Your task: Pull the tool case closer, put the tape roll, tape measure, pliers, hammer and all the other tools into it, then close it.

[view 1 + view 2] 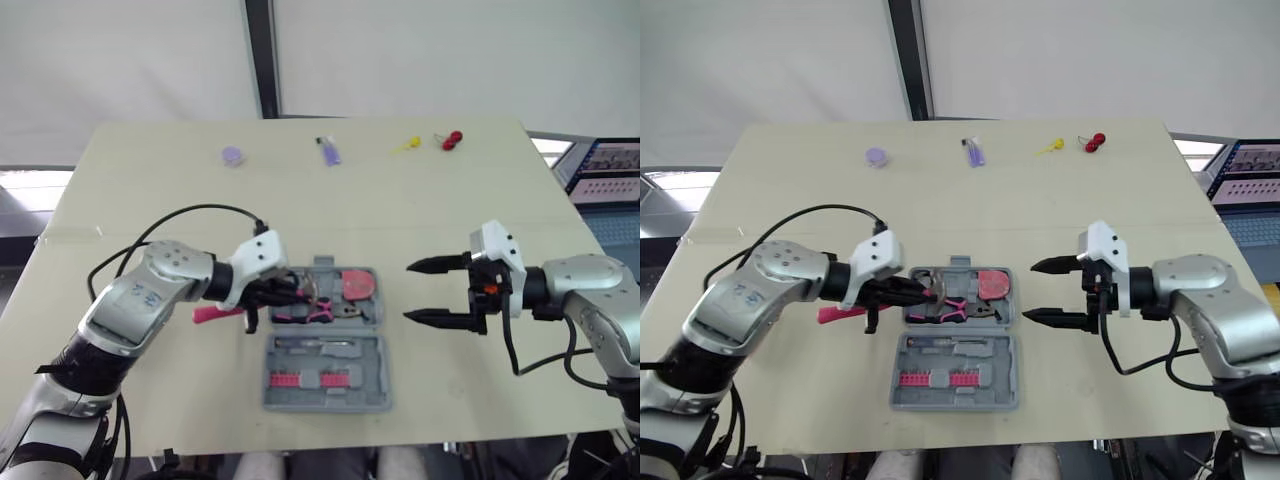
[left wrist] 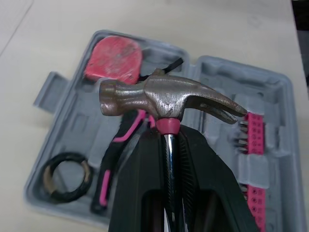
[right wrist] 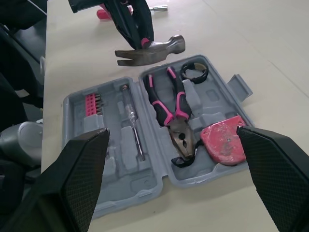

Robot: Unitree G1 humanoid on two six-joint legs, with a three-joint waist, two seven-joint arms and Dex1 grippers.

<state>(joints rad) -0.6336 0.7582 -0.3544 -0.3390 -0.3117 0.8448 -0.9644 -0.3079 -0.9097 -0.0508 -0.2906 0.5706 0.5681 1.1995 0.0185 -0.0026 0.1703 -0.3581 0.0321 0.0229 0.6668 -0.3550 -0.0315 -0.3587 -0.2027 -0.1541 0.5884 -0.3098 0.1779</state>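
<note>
The grey tool case (image 1: 372, 396) lies open at the table's front middle. Its far half holds a red tape measure (image 1: 357, 284), pink-handled pliers (image 3: 171, 108) and a black tape roll (image 2: 66, 176). Its near half holds a screwdriver (image 3: 131, 113) and a pink bit holder (image 1: 312, 379). My left gripper (image 1: 285, 292) is shut on the hammer's shaft just below the steel head (image 2: 164, 99). The head hangs over the case's left part, and the pink handle (image 1: 210, 313) sticks out to the left. My right gripper (image 1: 432, 292) stands open and empty just right of the case.
Along the table's far edge lie a purple disc (image 1: 232, 156), a small purple item (image 1: 330, 152), a yellow piece (image 1: 405, 146) and a red piece (image 1: 451, 139). A screen (image 1: 610, 170) stands beyond the table's right edge.
</note>
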